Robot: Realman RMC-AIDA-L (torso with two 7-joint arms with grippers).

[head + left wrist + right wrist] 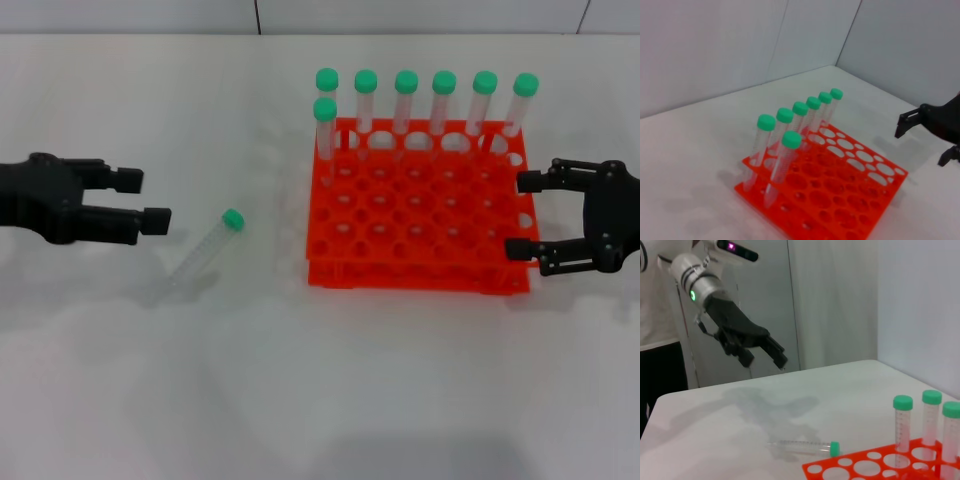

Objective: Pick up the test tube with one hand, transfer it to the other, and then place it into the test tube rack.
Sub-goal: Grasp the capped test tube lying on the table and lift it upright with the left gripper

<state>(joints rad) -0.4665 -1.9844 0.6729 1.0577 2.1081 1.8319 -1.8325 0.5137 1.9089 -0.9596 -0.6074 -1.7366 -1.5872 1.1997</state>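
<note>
Tube: the test tube (203,252) lay flat on the tabletop (300,400), cap far-right, axis diagonal
Nearer hand: left hand (148,200), open, empty, just left of it
Right hand (522,215): open, empty, beside the test tube rack (420,215)

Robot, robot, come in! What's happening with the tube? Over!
Left tool open, beside loose test tube lying on table. Right tool open, by rack. Nothing blocking.

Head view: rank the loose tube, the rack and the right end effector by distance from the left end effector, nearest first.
1. Loose tube, lying on the table just right of the open left end effector.
2. Rack, centre-right.
3. Right end effector, at the rack's far right edge.
</note>
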